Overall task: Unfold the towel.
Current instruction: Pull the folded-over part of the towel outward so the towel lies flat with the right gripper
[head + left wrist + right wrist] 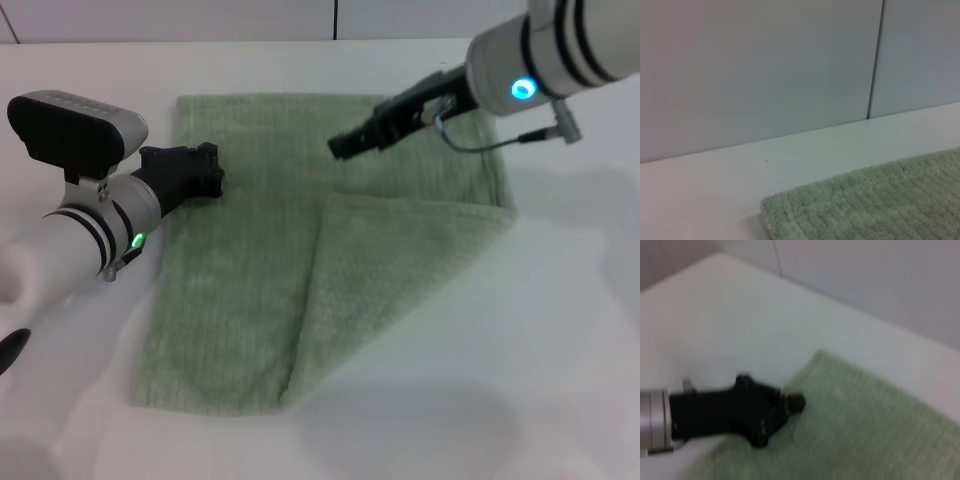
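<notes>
The pale green towel (250, 280) lies on the white table, and its near right part is folded over in a slanted flap (390, 270). My left gripper (207, 172) is black and rests at the towel's left edge near the far corner, with its fingers together and nothing between them. It also shows in the right wrist view (792, 404) at the towel's edge (865, 430). My right gripper (342, 146) hovers over the far middle of the towel, above the flap's top edge. The left wrist view shows a far corner of the towel (870, 205).
The white table (560, 350) extends around the towel on all sides. A pale wall with a vertical seam (875, 60) stands behind the table's far edge.
</notes>
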Available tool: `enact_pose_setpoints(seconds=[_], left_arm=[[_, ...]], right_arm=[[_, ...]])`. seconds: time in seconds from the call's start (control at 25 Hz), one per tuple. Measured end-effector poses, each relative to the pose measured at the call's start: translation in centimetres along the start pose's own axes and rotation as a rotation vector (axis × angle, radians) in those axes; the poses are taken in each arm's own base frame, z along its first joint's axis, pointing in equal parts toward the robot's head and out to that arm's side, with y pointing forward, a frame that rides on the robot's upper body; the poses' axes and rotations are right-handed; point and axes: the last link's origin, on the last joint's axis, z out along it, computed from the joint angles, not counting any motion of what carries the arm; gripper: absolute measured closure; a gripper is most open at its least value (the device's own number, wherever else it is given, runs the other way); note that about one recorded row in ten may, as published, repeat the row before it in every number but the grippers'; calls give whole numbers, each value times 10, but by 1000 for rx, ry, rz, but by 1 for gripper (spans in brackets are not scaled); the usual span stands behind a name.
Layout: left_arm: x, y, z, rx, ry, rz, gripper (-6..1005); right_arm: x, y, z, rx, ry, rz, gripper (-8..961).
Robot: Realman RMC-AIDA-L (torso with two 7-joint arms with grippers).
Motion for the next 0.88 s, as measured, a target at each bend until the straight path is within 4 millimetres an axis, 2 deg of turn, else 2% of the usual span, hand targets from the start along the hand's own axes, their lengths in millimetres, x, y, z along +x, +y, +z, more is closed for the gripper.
enact_pose_setpoints(seconds=[0.24, 0.88], left_arm=[[1, 0, 0, -2, 1, 2, 1001], [2, 2, 1, -5, 3, 0, 1001]], right_arm=[[10, -1, 27, -48, 85, -29, 165], [22, -7, 49, -55, 116, -71, 164]])
